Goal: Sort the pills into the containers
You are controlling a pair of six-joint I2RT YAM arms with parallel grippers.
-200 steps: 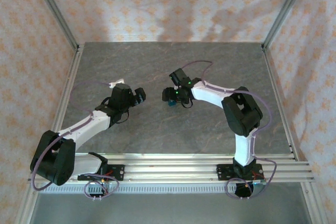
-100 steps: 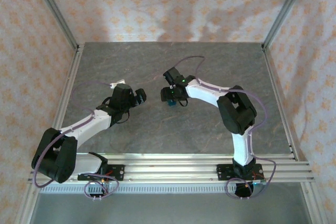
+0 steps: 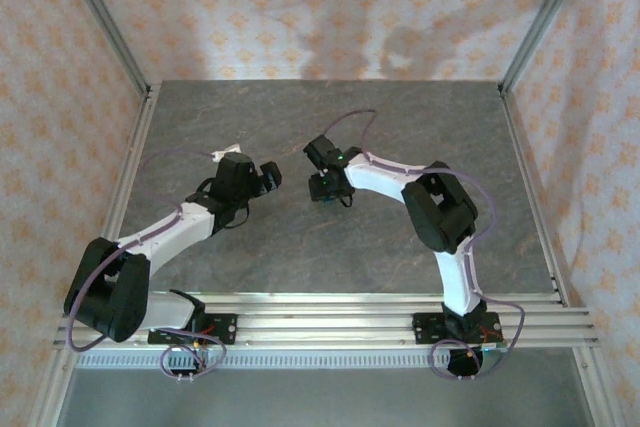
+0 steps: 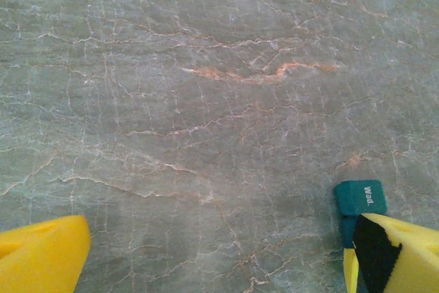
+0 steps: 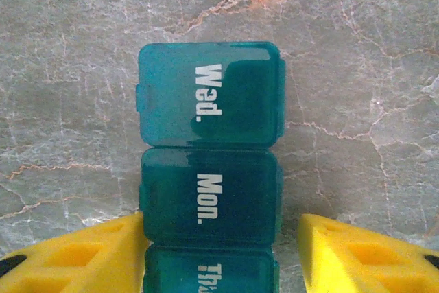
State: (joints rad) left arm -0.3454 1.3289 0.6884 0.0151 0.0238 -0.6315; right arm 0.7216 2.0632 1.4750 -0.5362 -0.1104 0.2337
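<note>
R claw (image 5: 221, 245) gaping, straddling pill box (image 5: 210, 142): 1 finger (image 5: 103, 252) touching side, other apart. L claw (image 4: 216, 259) gaping wide, box sitting beside tip. Lids (image 5: 210, 94) looking shut; sorting prob. all remaining.

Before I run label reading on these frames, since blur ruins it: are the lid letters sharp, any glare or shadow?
Right wrist: pill box lettering Wed. and Mon. sharp, sheen on the Wed. lid, lowest label cut by the frame edge. Left wrist: its label small and soft. Top external: even light, soft shadows on the back wall, labels too small to read.
</note>
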